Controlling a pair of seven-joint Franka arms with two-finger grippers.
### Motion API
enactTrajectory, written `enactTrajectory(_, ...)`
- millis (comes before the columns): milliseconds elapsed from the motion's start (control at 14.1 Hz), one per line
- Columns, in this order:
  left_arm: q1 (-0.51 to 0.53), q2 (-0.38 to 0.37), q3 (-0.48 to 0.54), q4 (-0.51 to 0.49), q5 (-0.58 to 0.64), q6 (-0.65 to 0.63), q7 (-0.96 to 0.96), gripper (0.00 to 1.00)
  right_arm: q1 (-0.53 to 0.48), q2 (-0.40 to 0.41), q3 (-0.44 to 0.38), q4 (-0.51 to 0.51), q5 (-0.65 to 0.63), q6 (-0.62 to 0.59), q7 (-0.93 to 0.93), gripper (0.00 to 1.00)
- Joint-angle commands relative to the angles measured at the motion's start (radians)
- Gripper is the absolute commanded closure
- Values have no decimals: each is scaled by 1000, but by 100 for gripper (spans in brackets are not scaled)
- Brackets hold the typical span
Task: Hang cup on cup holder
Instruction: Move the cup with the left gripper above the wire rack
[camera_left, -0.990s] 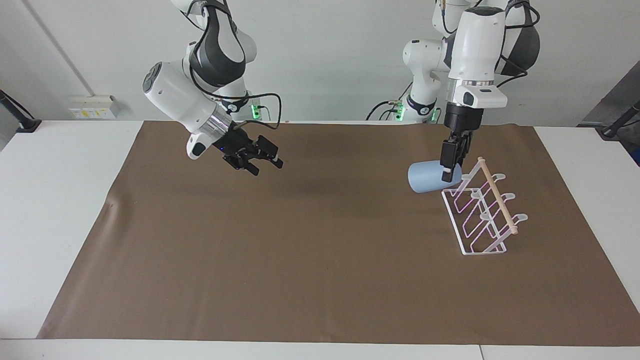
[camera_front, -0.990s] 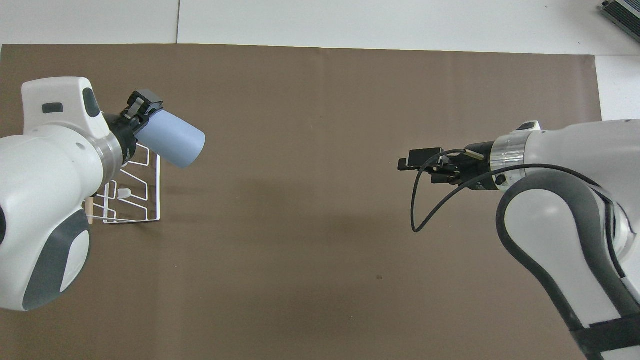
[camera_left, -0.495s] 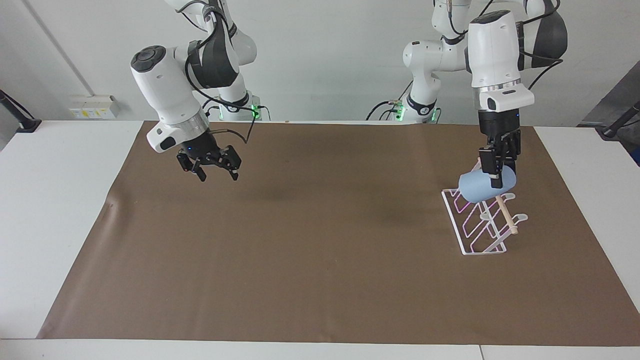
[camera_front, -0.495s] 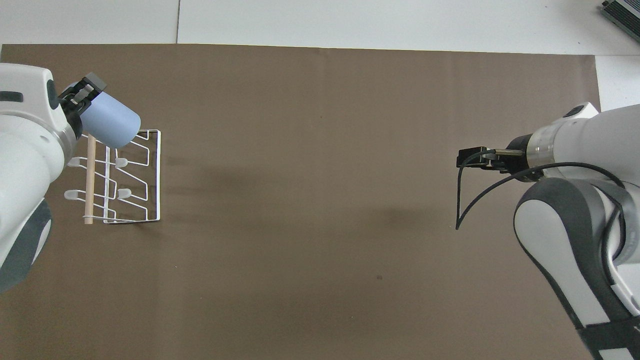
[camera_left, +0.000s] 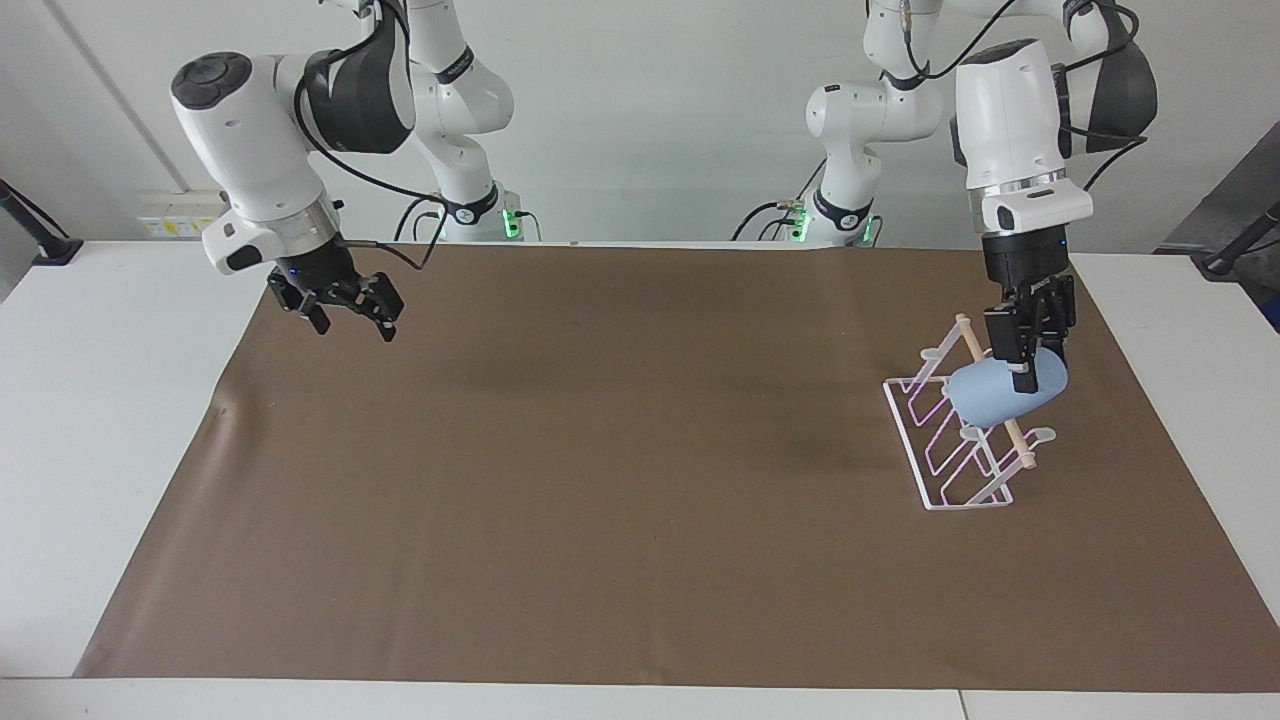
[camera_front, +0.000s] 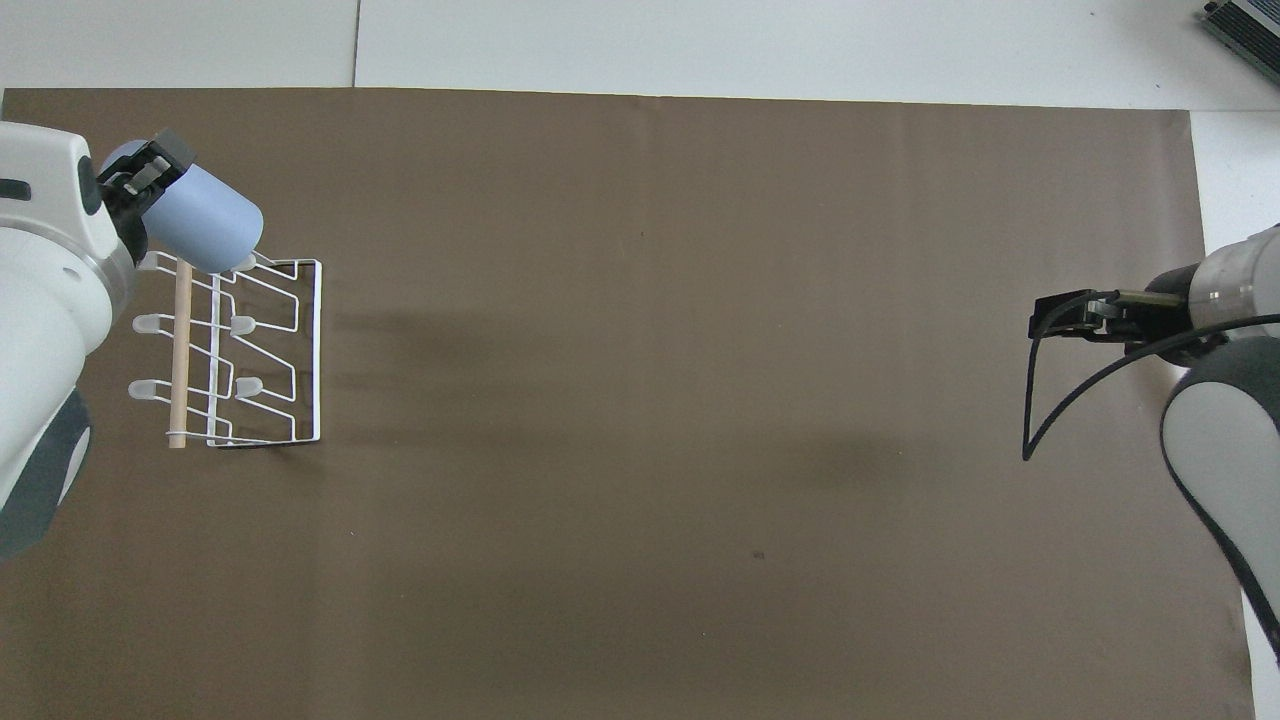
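Over the brown mat (camera_left: 620, 480) at its own end of the table, the right gripper (camera_left: 345, 318) hangs in the air with its fingers spread apart and nothing between them; that arm is moving away toward its own side. The left gripper (camera_left: 1028, 362) points down at a slant over the cup holder (camera_left: 960, 430), its fingers pinched on the rim of the cup (camera_left: 990, 392). The cup is held tilted on its side in the gripper, its base aimed toward the middle of the table, its body against the holder's wooden dowel (camera_left: 1012, 432) and upper pegs. The holder stands on the mat below the gripper.
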Motion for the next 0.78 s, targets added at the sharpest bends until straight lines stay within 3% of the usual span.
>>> enactTrajectory(0, 10, -5, -6, -40, 24, 30, 13, 100, -42, 20, 9, 149, -22, -121, -1, 0)
enactTrajectory(424, 18, 49, -2, -67, 23, 81, 15, 100, -59, -8, 7, 283, -89, -241, -3, 0)
enactTrajectory(707, 55, 89, 0, -61, 24, 159, 44, 100, -65, -20, -3, 265, -80, -257, -10, 0)
